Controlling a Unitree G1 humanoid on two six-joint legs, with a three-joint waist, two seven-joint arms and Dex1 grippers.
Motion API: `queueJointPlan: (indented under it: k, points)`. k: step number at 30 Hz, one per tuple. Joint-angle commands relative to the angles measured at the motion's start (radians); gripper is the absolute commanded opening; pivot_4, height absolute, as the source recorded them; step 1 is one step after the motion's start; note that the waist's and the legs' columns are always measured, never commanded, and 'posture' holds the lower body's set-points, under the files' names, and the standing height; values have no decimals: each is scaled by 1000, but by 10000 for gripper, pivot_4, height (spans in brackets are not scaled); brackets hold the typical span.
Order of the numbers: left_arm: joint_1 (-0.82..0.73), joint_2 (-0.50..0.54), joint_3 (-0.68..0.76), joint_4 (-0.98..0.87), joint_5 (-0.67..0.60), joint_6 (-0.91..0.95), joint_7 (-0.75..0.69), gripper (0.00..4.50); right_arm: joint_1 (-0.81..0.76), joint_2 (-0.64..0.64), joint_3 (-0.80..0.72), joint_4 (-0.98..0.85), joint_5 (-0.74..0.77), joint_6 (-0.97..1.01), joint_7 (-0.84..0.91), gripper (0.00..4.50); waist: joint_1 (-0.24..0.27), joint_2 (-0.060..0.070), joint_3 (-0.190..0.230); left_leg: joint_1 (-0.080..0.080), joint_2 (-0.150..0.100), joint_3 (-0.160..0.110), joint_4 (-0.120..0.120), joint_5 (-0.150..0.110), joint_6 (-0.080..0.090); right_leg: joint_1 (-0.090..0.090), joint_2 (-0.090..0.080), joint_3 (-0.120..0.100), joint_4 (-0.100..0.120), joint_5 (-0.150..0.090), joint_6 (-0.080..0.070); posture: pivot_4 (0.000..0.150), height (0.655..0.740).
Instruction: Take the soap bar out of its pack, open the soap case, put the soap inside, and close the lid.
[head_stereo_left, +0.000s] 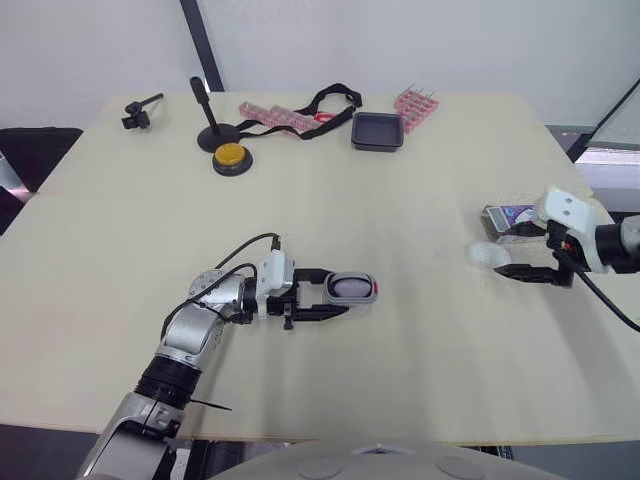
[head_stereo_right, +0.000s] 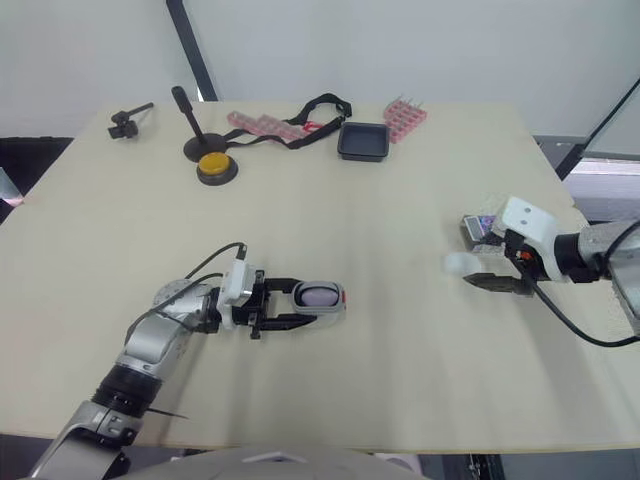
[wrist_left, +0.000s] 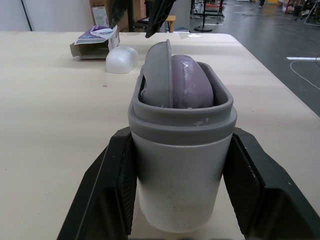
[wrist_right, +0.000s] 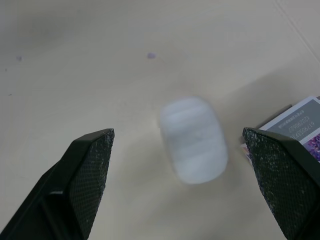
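Note:
My left gripper (head_stereo_left: 340, 293) is shut on the grey-rimmed soap case (head_stereo_left: 352, 288), which stands upright low over the table. The purple soap bar (wrist_left: 192, 82) sits inside the case beside a grey insert (wrist_left: 157, 75) standing on edge. The case's white lid (wrist_right: 195, 140) lies on the table at the right, next to the opened soap pack (head_stereo_left: 510, 217). My right gripper (wrist_right: 180, 137) hangs open just over the lid, one finger on each side, not touching it.
At the table's far side stand a black tray (head_stereo_left: 377, 131), a yellow button (head_stereo_left: 232, 157), a black stand (head_stereo_left: 207, 110), pink racks (head_stereo_left: 275, 115), a black strap (head_stereo_left: 320, 105) and a small clamp (head_stereo_left: 140, 112). The table's right edge (head_stereo_left: 600, 215) runs close behind my right gripper.

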Motion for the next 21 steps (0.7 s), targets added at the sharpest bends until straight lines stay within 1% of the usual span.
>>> queueJointPlan:
  k: [1, 10, 21]
  points:
    - [-9, -2, 4, -17, -3, -16, 7, 19172, -56, 22, 54, 70, -59, -58, 29, 44373, -2, 0, 0, 0, 0, 0, 0, 0, 0, 0, 0, 0, 0, 0, 0, 1500, 7291]
    - [-7, 3, 6, -24, 0, -13, 15, 19172, -144, 78, 123, 231, -146, -164, 64, 44373, -4, 0, 0, 0, 0, 1, 1, 0, 1, -1, 0, 0, 2, 0, 0, 1500, 7291]
    - [0, 6, 2, -35, 6, -7, 28, 19172, -209, 144, 151, 321, -200, -199, 66, 44373, -2, 0, 0, 0, 0, 1, 2, 0, 1, -2, 0, 0, 3, 0, 0, 1500, 7291]
